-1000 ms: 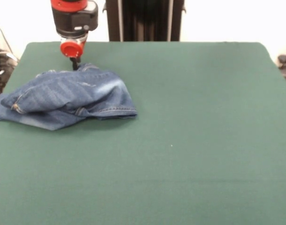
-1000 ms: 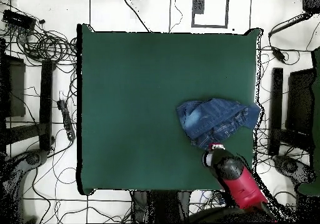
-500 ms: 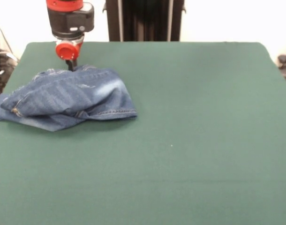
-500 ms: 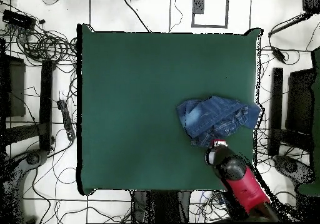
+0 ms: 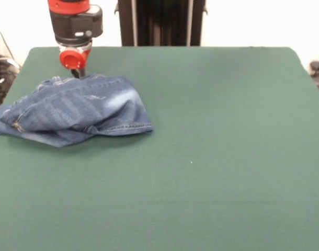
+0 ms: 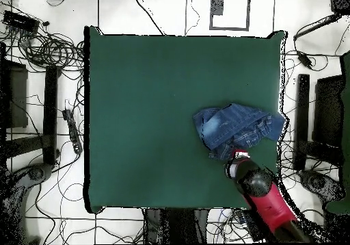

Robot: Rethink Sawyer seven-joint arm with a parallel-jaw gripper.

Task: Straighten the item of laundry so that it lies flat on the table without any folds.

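Note:
The item of laundry, blue denim jeans with a faded pale patch, lies bunched and folded over itself at the left side of the green table. One part trails off toward the left edge. My gripper comes down at the heap's far edge, its tip touching or just behind the denim. How its tip stands is hidden by the red cap and the cloth. From overhead, the jeans sit near the table's right edge, with the gripper on the side nearest the base.
Cables, stands and dark equipment lie on the floor all round the table. The robot's black pedestal stands behind the far edge. Wide green tabletop stretches to the right of the jeans in the front view.
In the front view the arm has drifted slightly left along the jeans' far edge. The heap has barely changed shape.

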